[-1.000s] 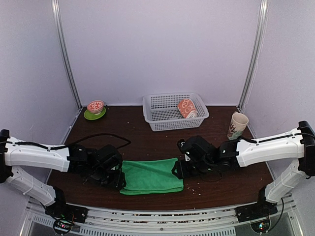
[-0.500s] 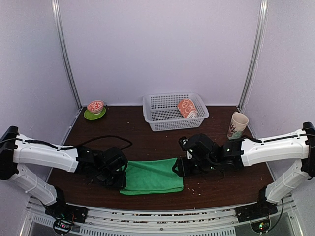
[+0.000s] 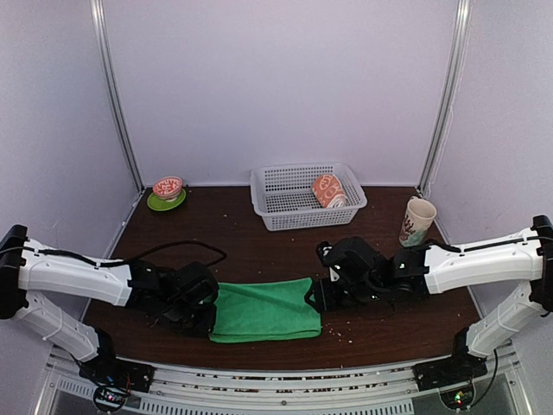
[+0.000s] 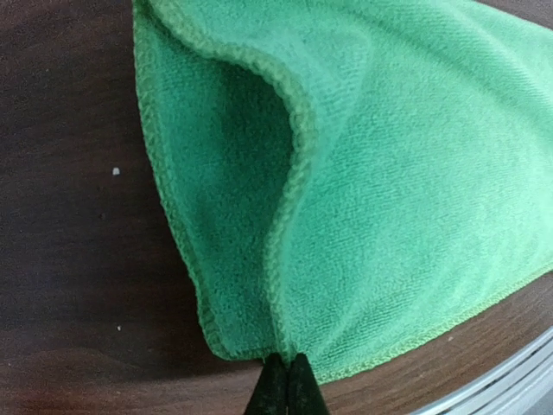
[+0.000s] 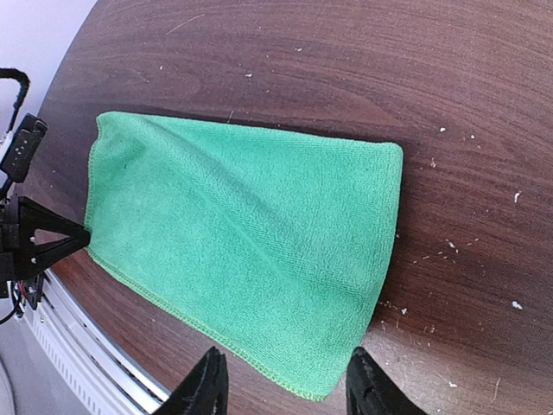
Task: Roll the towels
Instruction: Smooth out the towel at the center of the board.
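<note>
the left arm lies low across the near left of the dark brown wooden table (image 3: 259,251), its white forearm running rightward and its black wrist bent down to the tabletop. the left gripper (image 3: 210,313) sits at the left edge of the bright green plush towel (image 3: 266,309). in the left wrist view its two black fingertips (image 4: 275,389) are pressed together, clenched on the stitched hem at a corner of the green towel. there the upper layer's edge curls up off the layer beneath.

the right arm reaches in from the other side, forearm pointing leftward and wrist tipped down toward the towel's right edge. the right gripper (image 3: 313,298) is released, its jaws standing partly apart. in the right wrist view its fingers (image 5: 207,385) stand to either side of the towel's near right corner. whether they touch the cloth cannot be told.

the green towel lies folded flat as a rectangle at the near middle of the table, between the two grippers, not rolled. the peach-orange towel with white print (image 3: 328,190) is rolled up and leans in the right end of the white plastic lattice basket (image 3: 276,216) at the back. a pale patterned cup (image 3: 417,220) stands at the right, a small red-and-white bowl on a green saucer (image 3: 168,194) at the back left. pale crumbs dot the wood near the towel.
</note>
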Robot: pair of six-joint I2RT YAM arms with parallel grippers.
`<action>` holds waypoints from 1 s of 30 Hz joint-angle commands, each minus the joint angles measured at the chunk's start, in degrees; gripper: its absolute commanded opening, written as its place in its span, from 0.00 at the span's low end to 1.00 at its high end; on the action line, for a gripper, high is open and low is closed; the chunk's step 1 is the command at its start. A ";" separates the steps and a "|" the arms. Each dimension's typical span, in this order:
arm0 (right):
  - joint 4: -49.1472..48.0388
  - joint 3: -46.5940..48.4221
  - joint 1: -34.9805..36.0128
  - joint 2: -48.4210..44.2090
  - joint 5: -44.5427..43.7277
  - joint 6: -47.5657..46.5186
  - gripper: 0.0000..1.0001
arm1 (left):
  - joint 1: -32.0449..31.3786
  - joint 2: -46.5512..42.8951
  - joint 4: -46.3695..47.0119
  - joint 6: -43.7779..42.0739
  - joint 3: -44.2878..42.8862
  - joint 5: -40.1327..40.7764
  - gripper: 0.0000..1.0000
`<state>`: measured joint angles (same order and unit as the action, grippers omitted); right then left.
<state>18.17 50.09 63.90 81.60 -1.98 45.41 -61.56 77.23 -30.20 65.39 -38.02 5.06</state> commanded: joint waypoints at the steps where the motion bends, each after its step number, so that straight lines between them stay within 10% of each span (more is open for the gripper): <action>1: -1.52 -0.85 0.27 -1.70 -1.32 0.30 0.48 | -0.29 -4.83 -3.38 1.25 -0.40 -0.59 0.00; 17: -2.44 -1.08 0.35 0.36 1.04 -0.79 0.48 | -5.01 1.96 2.17 3.54 3.97 -6.99 0.01; 23: -3.03 0.69 0.43 2.07 2.21 -1.01 0.48 | -5.06 -3.80 -7.62 -1.91 -1.90 -4.72 0.54; 30: -5.08 2.53 1.26 5.93 4.88 -0.48 0.42 | -3.20 -7.68 -12.74 -12.73 -16.92 -0.84 0.59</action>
<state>15.42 50.57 64.42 85.25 0.62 44.93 -66.26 71.22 -41.76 60.34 -47.97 1.43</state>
